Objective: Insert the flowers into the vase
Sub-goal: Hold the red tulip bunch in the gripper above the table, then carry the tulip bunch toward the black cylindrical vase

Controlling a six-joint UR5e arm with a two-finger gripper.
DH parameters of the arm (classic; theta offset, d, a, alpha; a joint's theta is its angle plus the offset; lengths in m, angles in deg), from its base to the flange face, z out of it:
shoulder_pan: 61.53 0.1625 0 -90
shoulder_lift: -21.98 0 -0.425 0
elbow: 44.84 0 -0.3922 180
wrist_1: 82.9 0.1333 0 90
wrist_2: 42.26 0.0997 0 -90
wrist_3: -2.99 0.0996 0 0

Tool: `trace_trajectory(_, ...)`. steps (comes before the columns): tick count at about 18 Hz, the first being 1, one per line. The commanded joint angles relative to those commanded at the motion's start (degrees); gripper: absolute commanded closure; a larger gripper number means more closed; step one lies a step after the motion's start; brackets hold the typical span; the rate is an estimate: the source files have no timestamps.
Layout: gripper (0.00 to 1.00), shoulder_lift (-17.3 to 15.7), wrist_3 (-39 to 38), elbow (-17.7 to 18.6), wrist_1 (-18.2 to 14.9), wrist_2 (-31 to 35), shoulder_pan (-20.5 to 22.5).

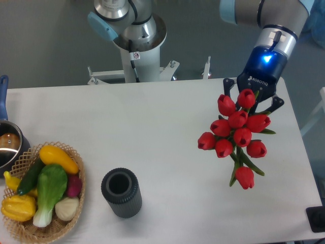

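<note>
The flowers [236, 136] are already picked up: the gripper [254, 97] is clamped on the bunch, its dark fingers closing around the upper buds near the far right corner of the worktop [167, 127], with the rest of the bunch trailing toward the near edge. Whether the bunch hangs clear of the worktop or brushes it cannot be told from this view. The vase [121, 192] stands upright and empty near the front edge, left of the middle and well apart from the flowers, so the carry across, the turning of the stems downward and the insertion itself all seem left to do. The flowers are a tight cluster of about ten smooth, glossy red buds, rounded like small eggs, with thin green stems and narrow pointed leaves showing between and below them; one bud sits lowest, apart from the cluster. The bunch looks plainly wider than the vase mouth, so only the stem end is likely to fit. The vase is a short dark grey cylinder with fine vertical ribs along its side and a round open mouth with a thick rim, matte in finish. At the near left corner a basket [26, 227] of woven wicker holds smooth yellow, green and purple vegetables [45, 188], and a shiny metal pot [9, 147] sits at the left edge just behind it. The worktop is plain, flat and white.
</note>
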Motion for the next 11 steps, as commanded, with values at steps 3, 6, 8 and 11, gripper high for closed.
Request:
trace_trajectory(3, 0.71, -0.17, -2.03, 0.44, 0.00, -2.65, -0.88)
trace_trajectory(6, 0.71, -0.09, -2.12, 0.53, 0.09, -3.80, -2.98)
trace_trajectory(8, 0.71, 0.26, -1.60, 0.53, 0.17, -4.41, -3.78)
trace_trajectory(11, 0.71, 0.96, -1.51, 0.35, 1.41, -8.97, -5.36)
